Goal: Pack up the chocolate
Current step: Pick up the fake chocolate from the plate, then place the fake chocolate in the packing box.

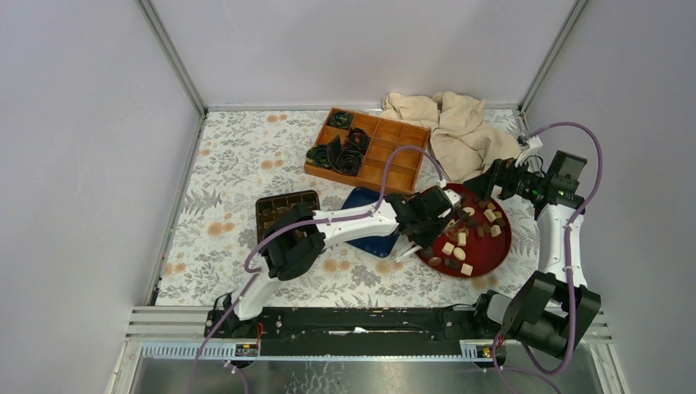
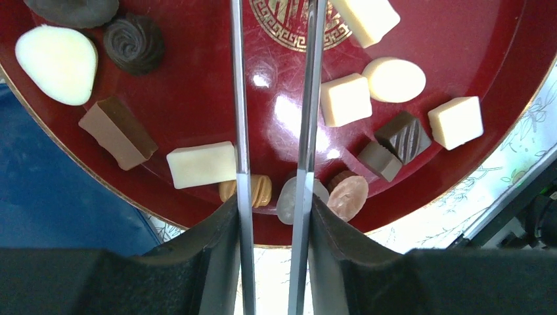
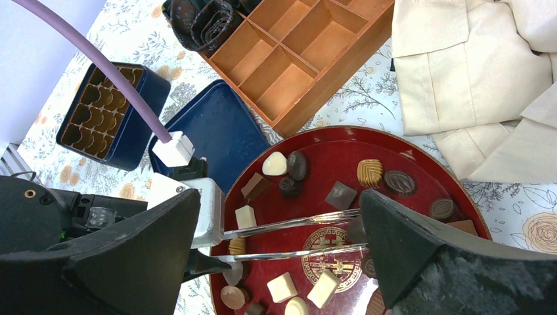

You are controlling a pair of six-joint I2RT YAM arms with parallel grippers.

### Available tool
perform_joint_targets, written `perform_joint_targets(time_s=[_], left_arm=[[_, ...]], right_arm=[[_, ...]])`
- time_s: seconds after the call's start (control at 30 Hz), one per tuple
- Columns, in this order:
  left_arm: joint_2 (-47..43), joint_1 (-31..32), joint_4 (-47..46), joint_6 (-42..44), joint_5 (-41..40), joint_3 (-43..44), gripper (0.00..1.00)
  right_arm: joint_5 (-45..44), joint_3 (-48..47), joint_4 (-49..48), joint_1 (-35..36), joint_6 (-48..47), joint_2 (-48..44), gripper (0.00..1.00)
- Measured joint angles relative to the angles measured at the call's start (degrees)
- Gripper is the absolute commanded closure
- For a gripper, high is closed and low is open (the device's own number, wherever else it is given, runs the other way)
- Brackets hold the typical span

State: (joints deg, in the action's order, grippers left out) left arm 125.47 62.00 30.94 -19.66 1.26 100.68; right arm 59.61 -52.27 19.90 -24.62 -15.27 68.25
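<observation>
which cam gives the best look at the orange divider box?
Top external: the whole orange divider box is in frame, with black paper cups in its left compartments and the rest empty. Right wrist is closer but crops the box at the top edge, showing mostly empty compartments. Left wrist: box not in view.

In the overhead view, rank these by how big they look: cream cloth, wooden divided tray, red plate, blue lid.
Cloth and wooden tray look about alike, largest.
Then the red plate.
Smallest, the blue lid, though the left arm hides part of it.
</observation>
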Motion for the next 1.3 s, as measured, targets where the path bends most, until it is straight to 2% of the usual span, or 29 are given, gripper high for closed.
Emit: perform_joint_targets(time_s=[0.07, 0.17, 0.2, 0.37, 0.47, 0.67, 0.97, 1.3], left_arm=[[0.0, -0.1, 0.2, 0.1, 0.0, 0.6, 0.77], [0.0, -0.2, 0.2, 0.1, 0.0, 1.2, 0.99], [0.0, -0.2, 0.2, 0.1, 0.0, 1.2, 1.0], [-2.2, -0.2, -0.6, 0.1, 0.2, -1.6, 1.0], [-8.3, -0.2, -1.4, 0.0, 0.3, -8.0, 1.0], [-18.3, -0.2, -4.3, -0.4, 0.4, -15.1, 1.0], [-28.7, -0.2, -6.7, -2.7, -0.8, -27.0, 1.0], [-51.3, -2.7, 4.5, -8.0, -8.2, -36.8, 1.0]], right_arm=[[0.0, 0.0, 0.0, 0.0, 0.0, 0.0, 0.0], [0.0, 0.0, 0.0, -0.1, 0.0, 0.0, 0.0], [0.0, 0.0, 0.0, -0.1, 0.0, 0.0, 0.0], [0.0, 0.0, 0.0, -0.3, 0.0, 0.0, 0.0], [0.0, 0.0, 0.0, -0.3, 0.0, 0.0, 0.0], [0.1, 0.0, 0.0, -0.3, 0.0, 0.0, 0.0], [0.1, 0.0, 0.0, -0.6, 0.0, 0.0, 0.0], [0.1, 0.0, 0.0, -0.6, 0.0, 0.0, 0.0]])
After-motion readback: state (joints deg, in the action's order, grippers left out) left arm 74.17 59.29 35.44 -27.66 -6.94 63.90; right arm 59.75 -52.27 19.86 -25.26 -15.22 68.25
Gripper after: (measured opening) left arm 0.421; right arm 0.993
